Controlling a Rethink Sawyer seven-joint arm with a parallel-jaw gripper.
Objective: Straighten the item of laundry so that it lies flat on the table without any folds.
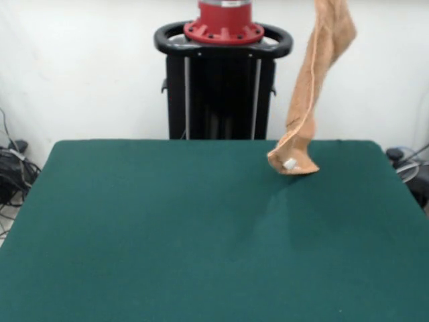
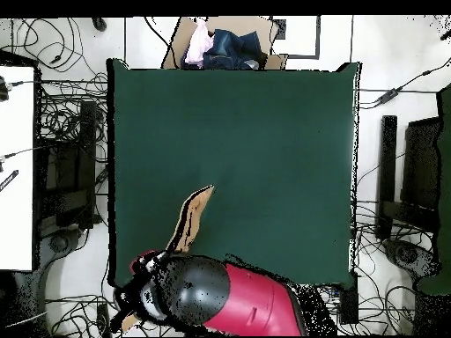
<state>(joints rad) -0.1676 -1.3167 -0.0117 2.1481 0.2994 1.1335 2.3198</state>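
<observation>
Your towel hangs bunched above the table; the gripper is closed on it.

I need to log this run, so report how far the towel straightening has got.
Done: the towel has been picked up and hangs in a long bunched strip from above the front view's top edge. In hand: its lower end with the white label hangs clear of the table. Left: lowering it and spreading it flat without folds. The gripper itself is visible only in the overhead view.
</observation>
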